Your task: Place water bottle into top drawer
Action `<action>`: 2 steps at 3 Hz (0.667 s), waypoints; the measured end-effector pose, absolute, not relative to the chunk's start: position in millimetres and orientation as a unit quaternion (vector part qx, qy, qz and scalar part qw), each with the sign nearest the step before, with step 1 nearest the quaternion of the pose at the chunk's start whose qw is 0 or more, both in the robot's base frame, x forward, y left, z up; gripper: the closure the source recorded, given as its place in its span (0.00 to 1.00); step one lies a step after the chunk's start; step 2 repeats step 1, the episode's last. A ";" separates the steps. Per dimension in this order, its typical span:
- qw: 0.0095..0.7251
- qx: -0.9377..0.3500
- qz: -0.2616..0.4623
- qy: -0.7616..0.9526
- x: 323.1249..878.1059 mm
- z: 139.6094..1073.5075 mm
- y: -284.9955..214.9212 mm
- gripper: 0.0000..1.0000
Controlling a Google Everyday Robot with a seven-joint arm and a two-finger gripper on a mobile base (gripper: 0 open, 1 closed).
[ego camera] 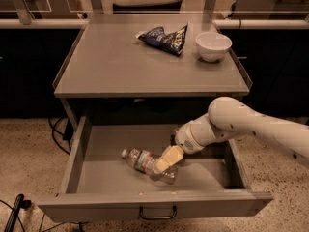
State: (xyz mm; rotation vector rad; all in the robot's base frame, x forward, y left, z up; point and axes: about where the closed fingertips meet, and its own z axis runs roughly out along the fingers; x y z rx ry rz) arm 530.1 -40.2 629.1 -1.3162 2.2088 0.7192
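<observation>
The water bottle (142, 161) is a clear ribbed bottle with a white cap and a red-and-blue label. It lies on its side, cap to the left, low inside the open top drawer (96, 163). My gripper (165, 162) reaches in from the right and its cream fingers (170, 154) are open at the bottle's base end. The bottle rests on or just above the drawer floor. The drawer's front panel with its dark bar handle (158, 212) is at the bottom of the view.
On the cabinet top (120, 66) lie a dark blue snack bag (163, 37) and a white bowl (213, 45). The white arm (251, 127) crosses the drawer's right side. Cables (58, 129) hang to the left of the cabinet.
</observation>
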 end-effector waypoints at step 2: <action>0.234 -0.479 0.262 0.804 530.1 629.1 -40.2 0.00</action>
